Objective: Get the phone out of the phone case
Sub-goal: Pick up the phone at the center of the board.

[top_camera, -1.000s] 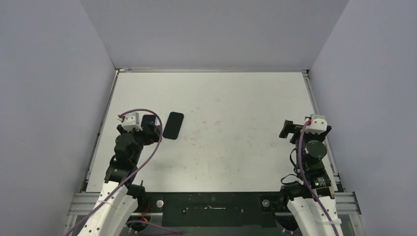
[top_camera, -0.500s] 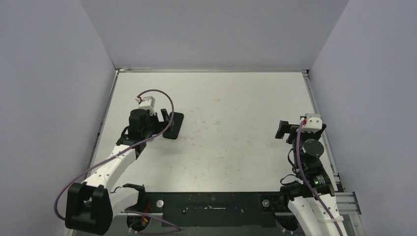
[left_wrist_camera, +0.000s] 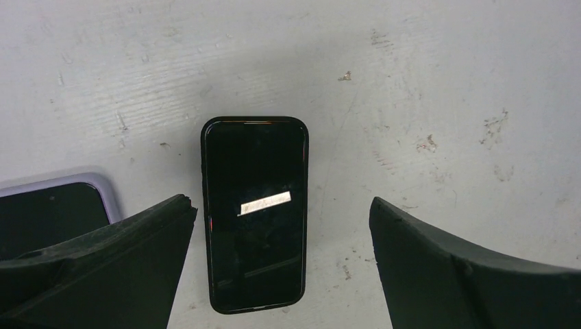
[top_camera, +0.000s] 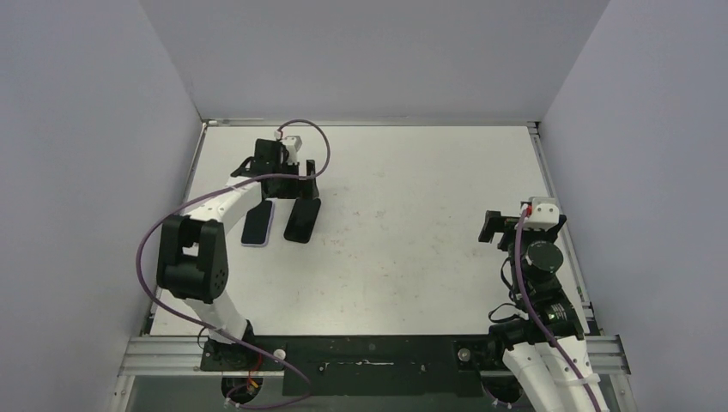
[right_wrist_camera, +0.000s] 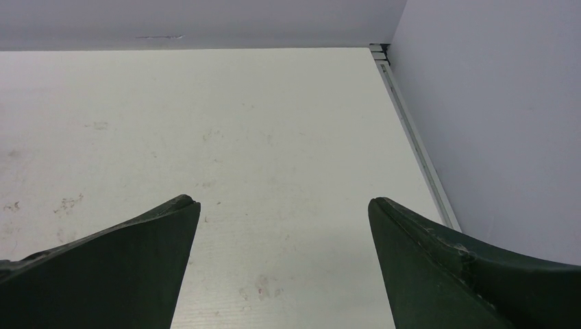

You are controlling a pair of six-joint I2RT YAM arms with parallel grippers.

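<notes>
- As seen from the top external camera, the left gripper [top_camera: 292, 184] hung over the far-left part of the tabletop [top_camera: 412, 172], its arm stretched well forward from the near edge and its jaws spread wide with nothing between them.
- Just on the near side of that gripper lay the black phone [top_camera: 302, 221], flat on the tabletop with its long side running roughly from the far edge to the near edge.
- A lavender-rimmed phone [top_camera: 257, 226] lay just beside it towards the left edge, roughly parallel and not touching it.
- The right gripper [top_camera: 493, 227] was raised near the right edge, well apart from both phones, with its jaws wide and holding nothing.
- In the left wrist view, the left gripper [left_wrist_camera: 280, 203] stood wide open above the black phone [left_wrist_camera: 255, 212], one finger to either side of it and neither one touching.
- The phone lay screen up, with a dark rim around the glass and a bright streak of reflection across the middle; whether that rim was a case could not be told.
- The lavender-rimmed phone [left_wrist_camera: 55, 212] showed at the left, partly hidden behind a finger.
- The tabletop [left_wrist_camera: 411, 82] around them was white, scuffed and speckled.
- In the right wrist view, the right gripper [right_wrist_camera: 284, 202] stood wide open over bare tabletop [right_wrist_camera: 240, 103], facing the far-right corner, where a grey wall [right_wrist_camera: 479, 103] rose along the right edge.
</notes>
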